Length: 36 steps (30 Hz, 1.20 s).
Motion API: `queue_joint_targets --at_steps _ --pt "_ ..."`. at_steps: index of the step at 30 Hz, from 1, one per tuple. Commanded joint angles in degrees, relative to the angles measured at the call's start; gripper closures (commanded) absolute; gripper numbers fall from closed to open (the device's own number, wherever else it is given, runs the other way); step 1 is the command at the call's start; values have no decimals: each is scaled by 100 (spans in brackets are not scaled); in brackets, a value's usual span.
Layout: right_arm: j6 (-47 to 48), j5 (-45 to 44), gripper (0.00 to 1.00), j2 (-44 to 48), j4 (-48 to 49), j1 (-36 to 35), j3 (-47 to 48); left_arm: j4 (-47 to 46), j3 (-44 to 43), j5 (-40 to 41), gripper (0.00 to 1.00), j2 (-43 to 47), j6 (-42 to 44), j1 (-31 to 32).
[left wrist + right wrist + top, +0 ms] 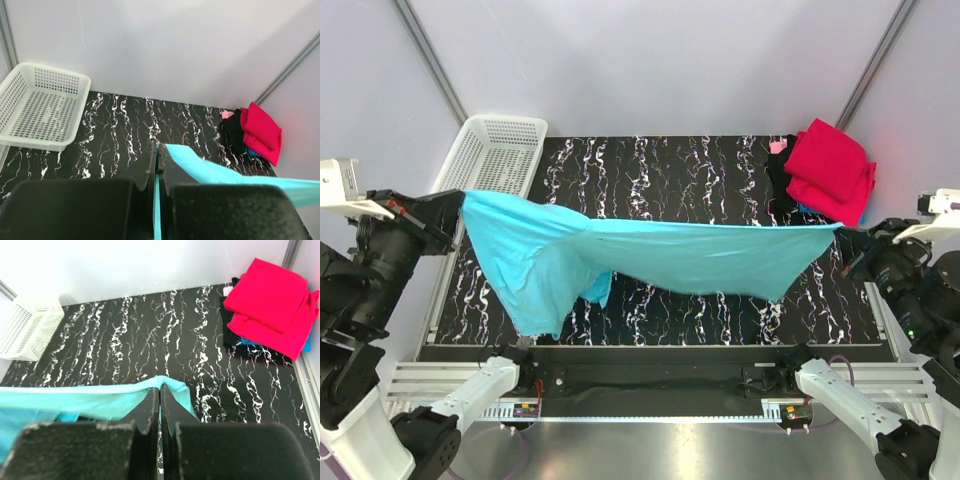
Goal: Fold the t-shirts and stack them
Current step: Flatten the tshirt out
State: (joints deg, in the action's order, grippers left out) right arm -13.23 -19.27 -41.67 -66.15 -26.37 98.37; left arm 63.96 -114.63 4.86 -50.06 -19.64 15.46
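Observation:
A turquoise-blue t-shirt point(660, 255) hangs stretched above the table between both arms. My left gripper point(458, 215) is shut on its left end, and cloth point(200, 167) shows pinched between the jaws of the left gripper point(159, 155). My right gripper point(842, 238) is shut on the right end, where the turquoise edge point(100, 400) drapes over the right gripper point(160, 390). A folded crimson red t-shirt point(830, 170) tops a stack at the back right, with black point(780, 185), pink and blue cloth under it. The same stack point(270, 305) shows in the right wrist view and, as red cloth point(260, 131), in the left wrist view.
A white plastic mesh basket point(492, 150) stands at the back left, seen also as the basket point(40, 107) and the basket point(27, 330). The black marbled tabletop point(660, 170) is bounded by white walls at the back and grey rails point(430, 375) at the front.

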Motion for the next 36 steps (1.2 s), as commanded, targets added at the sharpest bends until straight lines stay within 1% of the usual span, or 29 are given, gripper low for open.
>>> queue_joint_targets --at_steps 1,3,6,8,9,10,12,13,14,15,16,17,18,19,20,21,22,23,24,25,26,27,28,29,30,31,32,35,36 --pt "-3 -260 100 -235 321 -26 -230 -384 -305 198 100 -538 57 9" --pt "-117 -700 100 -385 549 -35 -650 -490 -201 583 100 -1011 -83 9" --pt "-328 -1236 100 -841 1155 -17 -1380 -780 -34 962 100 -1662 -233 9" --pt "-513 -1613 100 -1429 1612 -26 -1810 -903 20 1007 100 -2522 -365 9" --pt "-566 -1702 100 -1667 1745 9 -1899 -929 2 1034 100 -2822 -417 9" --pt "-645 -1712 100 -2182 2024 70 -1970 -1008 -7 999 100 -3451 -496 9" --pt "-724 -1528 100 -2695 2342 324 -2102 -1105 -33 869 100 -3991 -620 9" --pt "-716 -1397 100 -3167 2535 456 -2120 -1236 -59 763 100 -4263 -690 9" --pt "-750 -1161 100 -3398 2824 597 -2085 -1359 -68 744 100 -4623 -725 27" --pt "-751 -1019 100 -3870 2975 728 -2024 -1491 -60 692 100 -4800 -778 18" --pt "-803 -887 100 -4119 3081 1000 -1910 -1692 -103 726 100 -4976 -804 18" --pt "-769 -668 100 -4347 3178 1115 -1665 -1712 -217 753 100 -5422 -822 9" --pt "-716 -562 100 -4811 3265 1204 -1524 -1686 -566 892 100 -5661 -822 -8" --pt "-603 -456 100 -5059 3432 1344 -1218 -1659 -761 981 100 -6212 -822 -17" --pt "-514 -368 100 -5305 3477 1406 -1015 -1624 -972 1060 100 -6496 -848 -43" --pt "-470 -315 100 -5795 3486 1494 -804 -1580 -1417 1148 100 -6768 -823 -96" --pt "-383 -219 100 -6035 3591 1651 -628 -1571 -1657 1070 100 -7076 -779 -140" --pt "-321 130 100 -6289 3609 1740 -226 -1580 -1885 965 100 -7357 -761 -166" --pt "-259 282 100 -6518 3661 1810 -39 -1606 -2305 842 100 -7891 -656 -193" --pt "-163 448 100 -6982 3784 1863 128 -1789 -2475 736 100 -8105 -542 -228" --pt "-127 824 100 -7230 3785 1985 548 -1939 -2564 683 97 -8281 -471 -237" --pt "-75 1037 83 -7667 3785 2030 761 -2271 -2591 630 83 -8526 -314 -263" --pt "4 1230 69 -7837 3776 2065 954 -2440 -2547 586 37 -8581 -252 -281" --pt "57 1459 59 -7961 3776 2083 1165 -2581 -2486 629 19 -8608 -277 -298" --pt "101 1496 48 -8040 3794 2092 1254 -2739 -2259 708 7 -8591 -277 -316" --pt "119 1522 34 -8137 3776 2092 1316 -3062 -2144 735 1 -8503 -286 -333" --pt "137 1540 31 -8120 3794 2092 1299 -3196 -2038 796 1 -8433 -304 -351" --pt "163 1584 29 -7936 3925 2092 1080 -3583 -1581 998 1 -8065 -453 -377" --pt "155 1593 29 -7866 3943 2092 992 -3680 -1284 1086 1 -7924 -479 -377"
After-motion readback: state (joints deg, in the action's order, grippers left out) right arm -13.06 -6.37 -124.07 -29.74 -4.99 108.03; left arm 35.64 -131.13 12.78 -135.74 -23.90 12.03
